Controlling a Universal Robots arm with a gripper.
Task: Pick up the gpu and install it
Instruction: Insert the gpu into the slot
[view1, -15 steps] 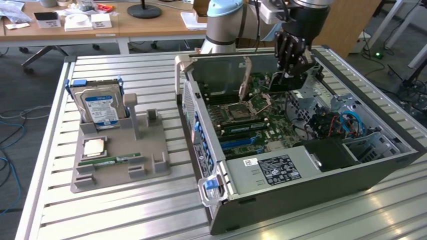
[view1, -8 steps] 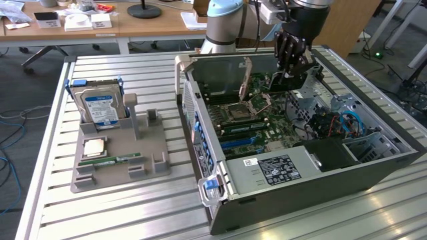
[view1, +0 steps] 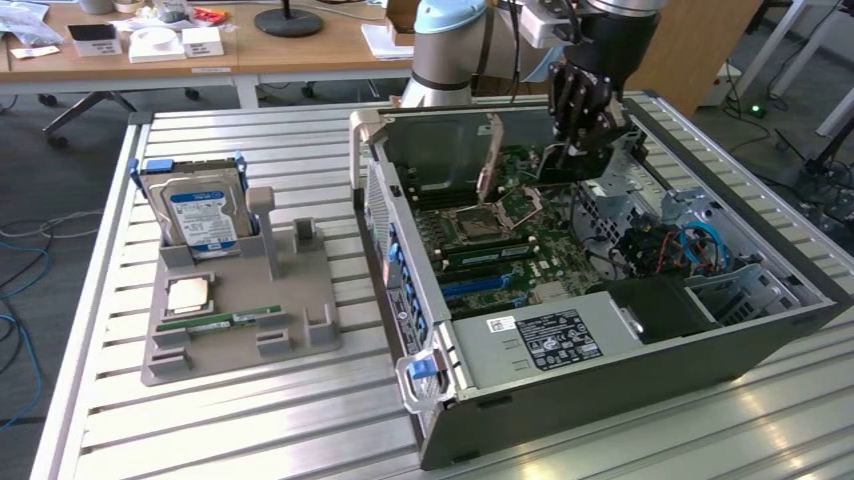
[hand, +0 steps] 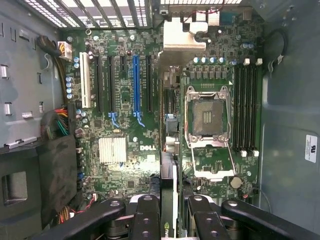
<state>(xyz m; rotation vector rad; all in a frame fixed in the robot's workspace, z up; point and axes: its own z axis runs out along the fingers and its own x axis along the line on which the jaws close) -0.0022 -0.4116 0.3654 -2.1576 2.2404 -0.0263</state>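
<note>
My gripper (view1: 583, 150) hangs inside the open computer case (view1: 441, 400), above the motherboard (view1: 514, 265). It is shut on the gpu (hand: 168, 200), which the wrist view shows edge-on between the two black fingers (hand: 147, 220). The card runs from the fingers toward the case's slotted back wall and ends in its silver bracket (hand: 182, 37). In the exterior view that bracket (view1: 490, 155) stands as a thin upright strip to the left of the gripper. The card hovers over the board between the blue expansion slot (hand: 136, 82) and the open CPU socket (hand: 207, 115). Whether it touches a slot is hidden.
A grey fixture tray (view1: 300, 300) on the slatted metal table holds a hard drive with a blue label (view1: 200, 215), a CPU (view1: 187, 293) and a RAM stick (view1: 220, 322). Inside the case are a power supply (view1: 547, 340), cables (view1: 667, 250) and a drive cage. Desks stand behind.
</note>
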